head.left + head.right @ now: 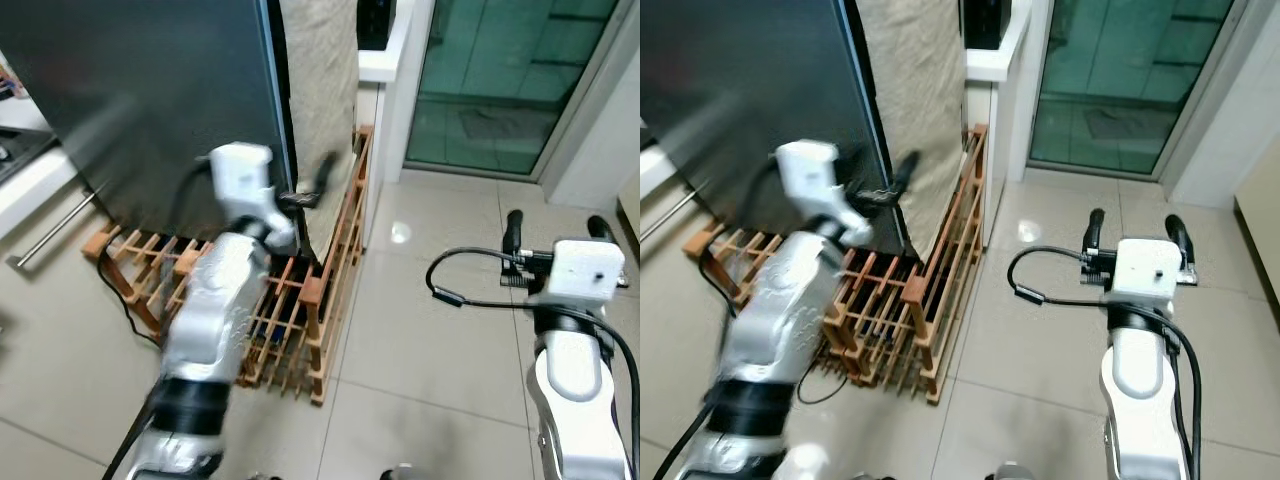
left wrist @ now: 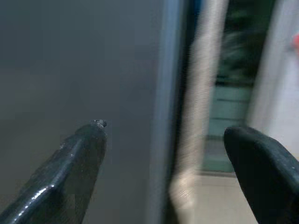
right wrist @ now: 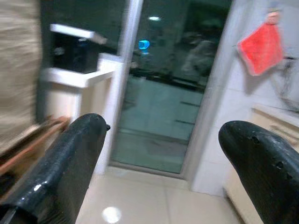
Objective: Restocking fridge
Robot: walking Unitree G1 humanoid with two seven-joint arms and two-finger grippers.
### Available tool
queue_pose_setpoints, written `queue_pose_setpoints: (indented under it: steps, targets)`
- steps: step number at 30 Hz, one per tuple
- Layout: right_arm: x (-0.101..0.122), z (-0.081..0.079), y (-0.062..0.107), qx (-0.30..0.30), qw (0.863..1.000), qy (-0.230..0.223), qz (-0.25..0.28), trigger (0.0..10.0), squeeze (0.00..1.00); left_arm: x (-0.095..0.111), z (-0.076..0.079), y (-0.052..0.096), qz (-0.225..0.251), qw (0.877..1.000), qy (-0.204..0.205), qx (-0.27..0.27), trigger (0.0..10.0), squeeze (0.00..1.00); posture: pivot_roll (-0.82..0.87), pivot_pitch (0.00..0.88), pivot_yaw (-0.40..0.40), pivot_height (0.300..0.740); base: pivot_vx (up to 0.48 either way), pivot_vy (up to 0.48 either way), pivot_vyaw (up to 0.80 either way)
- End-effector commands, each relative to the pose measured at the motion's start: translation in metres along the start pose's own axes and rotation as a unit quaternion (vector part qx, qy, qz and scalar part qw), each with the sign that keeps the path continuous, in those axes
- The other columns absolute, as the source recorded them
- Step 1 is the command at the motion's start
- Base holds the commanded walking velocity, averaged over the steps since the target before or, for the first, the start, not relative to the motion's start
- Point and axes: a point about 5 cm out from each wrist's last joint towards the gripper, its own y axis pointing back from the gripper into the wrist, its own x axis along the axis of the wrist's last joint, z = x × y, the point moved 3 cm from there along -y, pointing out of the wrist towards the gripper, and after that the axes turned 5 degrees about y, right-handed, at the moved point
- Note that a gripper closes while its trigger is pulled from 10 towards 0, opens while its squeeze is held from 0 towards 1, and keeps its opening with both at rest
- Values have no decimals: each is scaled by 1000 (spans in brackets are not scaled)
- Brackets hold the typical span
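- Left gripper [image 1: 305, 190] up at the right edge of the dark fridge door [image 1: 150, 90], fingers spread apart, nothing between them.
- Fridge straight ahead on the left, door shut, standing on a wooden slatted rack [image 1: 290, 320].
- Beige cloth-covered panel [image 1: 320, 80] just beside the fridge's right side.
- Right gripper [image 1: 556, 230] held out over the pale tiled floor [image 1: 420, 340], well apart from the fridge, fingers wide apart and empty.
- Glass door [image 1: 500, 80] beyond, red cloth [image 3: 261, 49] hanging on the wall.
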Motion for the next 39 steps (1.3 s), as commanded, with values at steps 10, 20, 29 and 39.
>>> queue_pose_setpoints:
  steps: [10,20,29,39]
  targets:
    - [-6,-6,-24,20,1000,-17,10,10000,0,-14,3,-3,-18,999,-9,33,10000,0,-170,47,2,740,0,0,0]
    - [5,-16,-35,53,998,-24,33,10000,0,-2,10,-14,3,999,26,36,10000,0,-177,43,-2,740,0,-397,0]
    - [10,-27,-43,62,997,-36,40,10000,0,7,2,-26,-6,999,17,36,10000,0,-151,29,21,740,0,-49,0]
    - [27,-21,-25,21,996,-17,89,10000,0,23,-21,-12,29,998,0,49,10000,0,-138,14,57,740,0,0,0]
